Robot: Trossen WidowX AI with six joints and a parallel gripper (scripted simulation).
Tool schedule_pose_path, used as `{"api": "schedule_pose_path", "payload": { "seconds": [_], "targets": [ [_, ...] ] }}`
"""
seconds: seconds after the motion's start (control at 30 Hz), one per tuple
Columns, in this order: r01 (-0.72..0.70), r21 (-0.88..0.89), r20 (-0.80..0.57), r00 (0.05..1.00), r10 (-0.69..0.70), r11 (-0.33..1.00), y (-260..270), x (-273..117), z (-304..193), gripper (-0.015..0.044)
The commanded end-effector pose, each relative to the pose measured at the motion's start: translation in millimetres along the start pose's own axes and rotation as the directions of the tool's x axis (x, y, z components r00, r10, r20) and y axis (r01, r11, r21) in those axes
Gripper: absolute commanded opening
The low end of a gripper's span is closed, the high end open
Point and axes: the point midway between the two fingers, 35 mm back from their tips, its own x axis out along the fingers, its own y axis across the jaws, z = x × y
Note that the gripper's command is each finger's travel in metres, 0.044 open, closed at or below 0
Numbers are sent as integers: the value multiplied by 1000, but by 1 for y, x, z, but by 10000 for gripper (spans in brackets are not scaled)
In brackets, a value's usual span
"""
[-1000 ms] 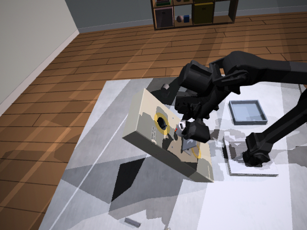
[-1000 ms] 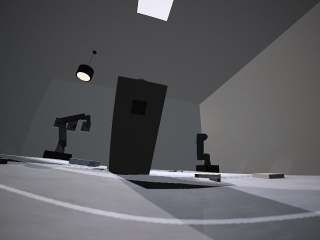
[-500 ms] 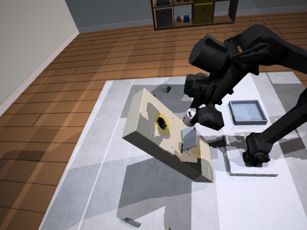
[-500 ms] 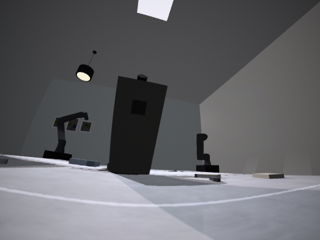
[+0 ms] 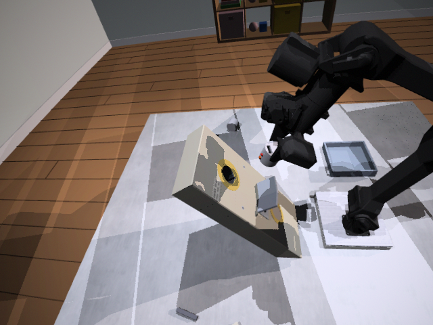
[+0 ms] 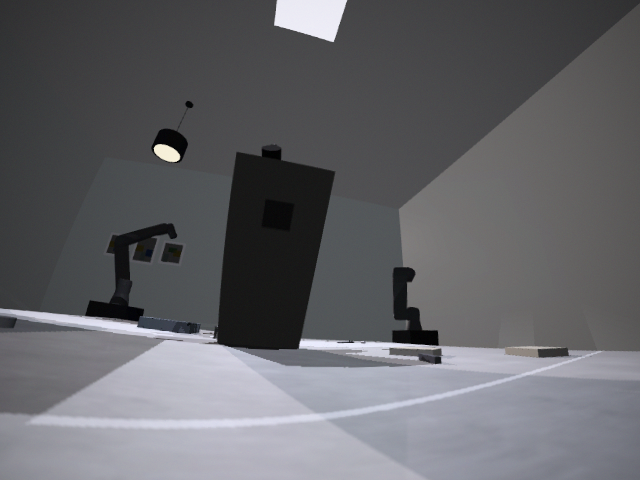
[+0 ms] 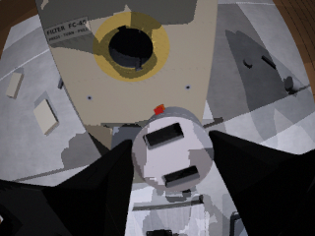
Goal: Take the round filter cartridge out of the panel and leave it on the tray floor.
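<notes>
The filter cartridge (image 5: 268,159) (image 7: 170,152), a light grey cylinder with two dark slots and red marks on its side, is clear of the panel. My gripper (image 7: 171,142) is shut on its sides, with its slotted face toward the wrist camera. The service panel (image 5: 241,190) (image 6: 266,279) (image 7: 133,95) is beige and slanted. Its round socket (image 5: 229,173) (image 7: 130,47), inside a yellow ring, is open and dark. The blue-grey tray (image 5: 354,173) (image 6: 160,324) lies to the right of the held cartridge in the top view, apart from it. The panel hides the cartridge in the exterior view.
A grey flap (image 5: 267,196) stands out from the panel's lower part beside a second yellow ring (image 5: 277,214). A small grey cylinder (image 5: 232,124) lies behind the panel. A grey bar (image 5: 187,313) lies in front. The arm's base plate (image 5: 333,235) is near the tray.
</notes>
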Motion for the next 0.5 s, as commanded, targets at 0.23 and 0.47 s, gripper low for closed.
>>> {"api": "schedule_pose_path", "payload": {
  "seconds": [0.23,0.47],
  "targets": [
    [0,-7,9,1000,0,1000,-37,4,1,0],
    [3,-8,17,1000,-3,1000,-60,6,-1,0]
  ]
}}
